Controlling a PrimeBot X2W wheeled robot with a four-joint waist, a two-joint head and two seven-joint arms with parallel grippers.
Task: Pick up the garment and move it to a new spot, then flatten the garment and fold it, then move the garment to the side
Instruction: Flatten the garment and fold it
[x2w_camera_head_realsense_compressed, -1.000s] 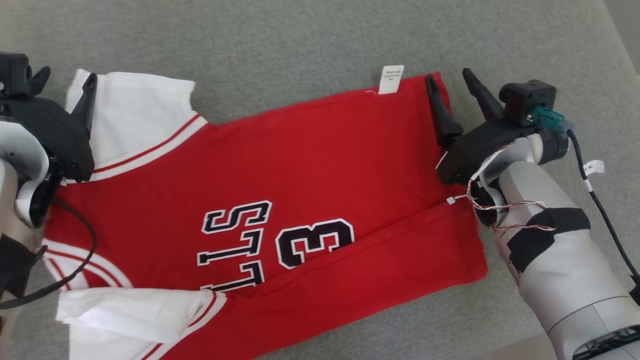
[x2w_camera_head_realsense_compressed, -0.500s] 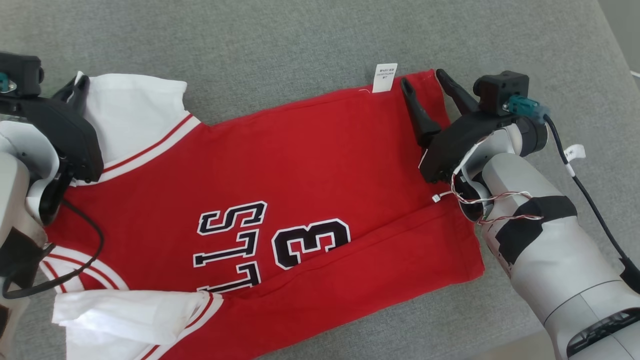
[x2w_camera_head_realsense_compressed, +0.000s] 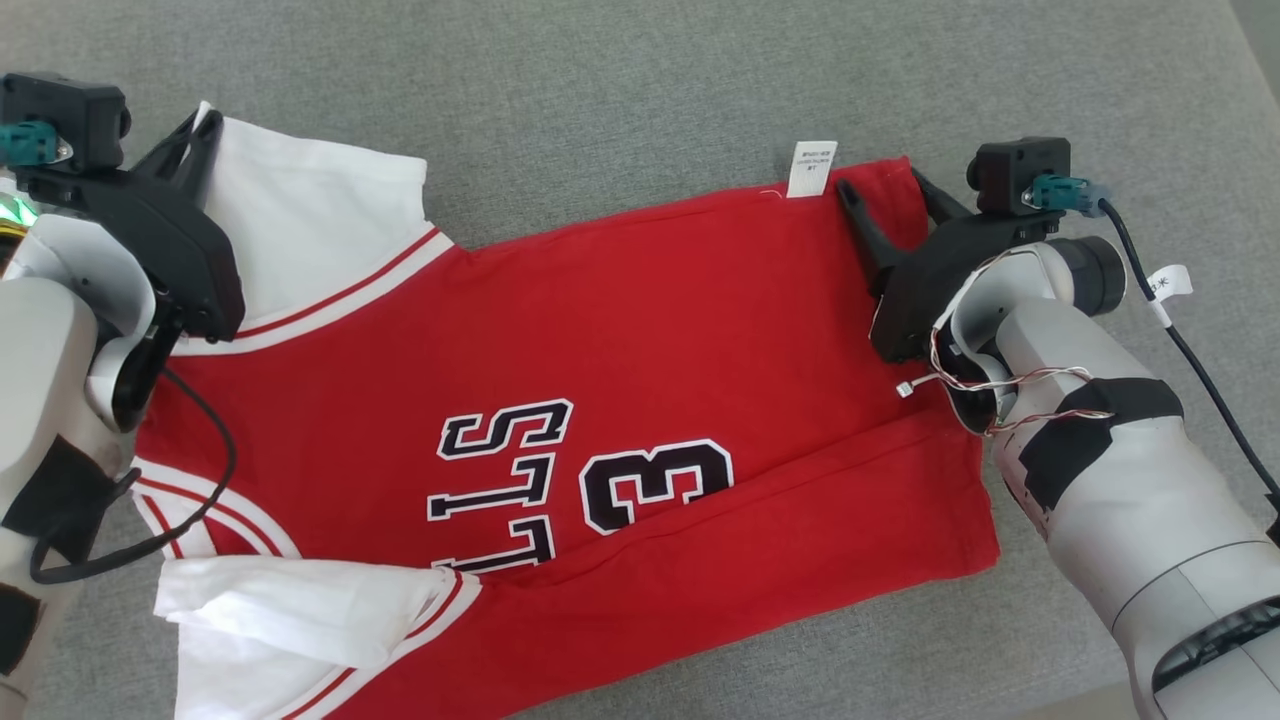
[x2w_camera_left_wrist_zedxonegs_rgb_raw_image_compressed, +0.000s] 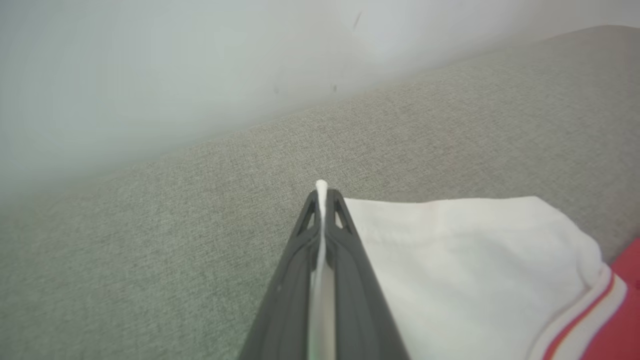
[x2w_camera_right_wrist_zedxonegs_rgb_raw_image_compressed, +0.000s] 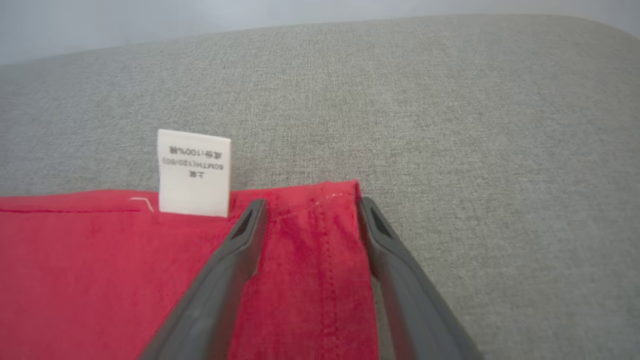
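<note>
Head view: high above the grey cushion (x2w_camera_head_realsense_compressed: 600, 90), facing down on most of the red jersey (x2w_camera_head_realsense_compressed: 620, 330). The left gripper (x2w_camera_head_realsense_compressed: 205, 118) is at the frame's upper left and the right gripper (x2w_camera_head_realsense_compressed: 882, 182) at its upper right.

Left wrist view: low and close, skimming the cushion along its own fingers (x2w_camera_left_wrist_zedxonegs_rgb_raw_image_compressed: 350, 285) toward a pale wall (x2w_camera_left_wrist_zedxonegs_rgb_raw_image_compressed: 150, 65) across the top. Its white sleeve (x2w_camera_left_wrist_zedxonegs_rgb_raw_image_compressed: 465, 260), lower right, also lies at the head view's upper left.

Right wrist view: equally low and near, sighting over the jersey's red corner. The white label (x2w_camera_right_wrist_zedxonegs_rgb_raw_image_compressed: 194, 172), left of centre here, sits at top, right of centre, in the head view.
</note>
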